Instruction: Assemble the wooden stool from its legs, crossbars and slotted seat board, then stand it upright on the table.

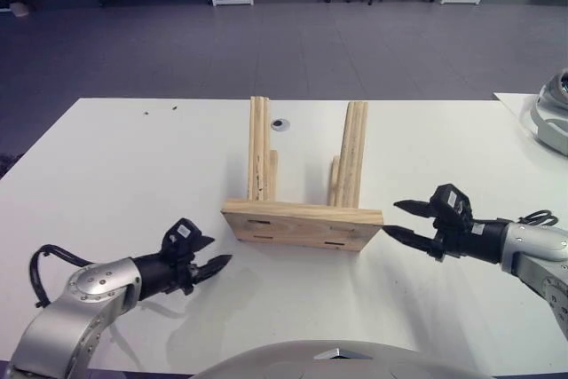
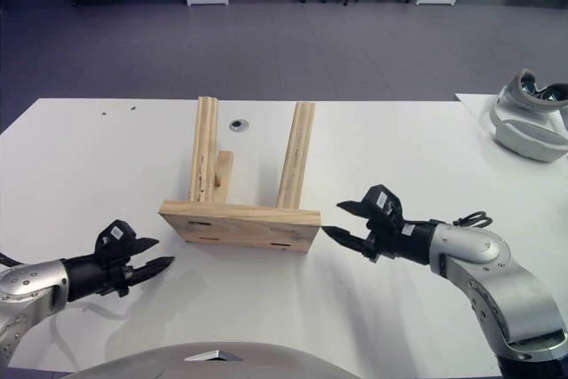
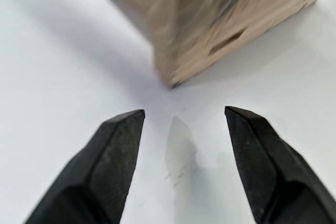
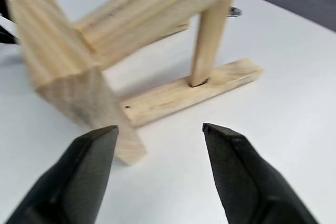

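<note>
— Where is the stool [image 1: 302, 193]?

— It lies on its side in the middle of the white table [image 1: 115, 175]. The seat board [image 1: 302, 225] stands on its long edge at the near end, with its slotted face toward the robot. The legs [image 1: 354, 153] run from it toward the far side.

— What do the wrist cameras add to the head views?

— The right wrist view looks in behind the board. There, one leg lies flat on the table with a flat crossbar [image 4: 209, 40] slotted into it, rising to the leg above. The left wrist view shows the board's near left corner resting on the table, blurred, with dark slots in its face. The head views take in a small round disc [image 1: 281, 123] on the table past the legs, and a white and grey headset [image 2: 528, 117] off to the far right.

— And the grippers?

— The left gripper [image 1: 222, 248] sits low over the table, near and to the left of the board's left corner and apart from it. Its fingers are about half open with nothing between them. The right gripper [image 1: 390, 217] is just beside the board's right end, also about half open and empty. Its lower fingertip comes very close to the corner, but I cannot tell whether it touches.
</note>
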You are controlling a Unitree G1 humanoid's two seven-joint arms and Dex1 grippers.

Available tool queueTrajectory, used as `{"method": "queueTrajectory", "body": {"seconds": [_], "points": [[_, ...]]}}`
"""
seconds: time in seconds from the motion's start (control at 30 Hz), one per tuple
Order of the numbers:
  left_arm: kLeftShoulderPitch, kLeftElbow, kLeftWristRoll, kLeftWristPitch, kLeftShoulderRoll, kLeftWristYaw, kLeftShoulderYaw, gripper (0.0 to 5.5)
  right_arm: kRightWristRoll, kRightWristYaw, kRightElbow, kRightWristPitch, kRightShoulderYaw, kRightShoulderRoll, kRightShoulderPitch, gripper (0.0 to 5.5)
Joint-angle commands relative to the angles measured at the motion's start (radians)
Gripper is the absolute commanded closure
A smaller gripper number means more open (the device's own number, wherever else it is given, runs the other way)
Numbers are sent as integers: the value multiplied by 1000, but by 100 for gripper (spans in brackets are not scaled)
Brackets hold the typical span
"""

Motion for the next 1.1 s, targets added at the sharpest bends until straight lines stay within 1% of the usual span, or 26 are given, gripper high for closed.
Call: {"method": "queueTrajectory", "body": {"seconds": [0.03, 0.1, 0.17, 0.3, 0.37, 0.53, 0.57, 0.67, 0.77, 0.87, 0.93, 0.97, 1.0, 1.07, 1.1], "points": [[-17, 76, 57, -140, 117, -102, -3, 267, -155, 73, 86, -182, 72, -99, 49, 248], [-70, 102, 36, -199, 135, -174, -46, 267, -127, 130, 90, -225, 100, -82, 26, 248], [-179, 174, 46, -269, 150, -251, -121, 267, -92, 192, 104, -259, 146, -59, -25, 248], [-359, 294, 81, -366, 144, -332, -219, 267, -122, 235, 196, -303, 255, -8, -157, 248], [-432, 354, 101, -412, 129, -371, -272, 267, -161, 246, 245, -333, 313, 13, -196, 248], [-509, 423, 89, -467, 54, -431, -375, 267, -187, 286, 312, -381, 374, 36, -272, 248], [-511, 430, 88, -476, 49, -441, -385, 265, -188, 294, 318, -389, 382, 40, -285, 263], [-501, 450, 103, -505, 59, -460, -395, 321, -175, 331, 320, -399, 386, 37, -304, 323], [-494, 492, 149, -580, 88, -483, -407, 379, -161, 375, 324, -410, 379, 25, -310, 387], [-538, 495, 140, -604, 77, -499, -403, 398, -141, 416, 314, -424, 370, 35, -340, 405], [-587, 416, 53, -530, 81, -525, -372, 400, -85, 466, 292, -388, 336, 18, -405, 407], [-612, 363, -11, -466, 91, -542, -349, 401, -36, 495, 277, -340, 309, 4, -446, 409], [-651, 297, -119, -362, 117, -563, -309, 403, 51, 538, 261, -248, 269, -33, -506, 409], [-771, 220, -475, -57, 210, -580, -180, 408, 266, 674, 256, 23, 192, -186, -665, 409], [-807, 220, -702, 101, 304, -583, -110, 409, 416, 744, 272, 189, 184, -296, -763, 409]]}}
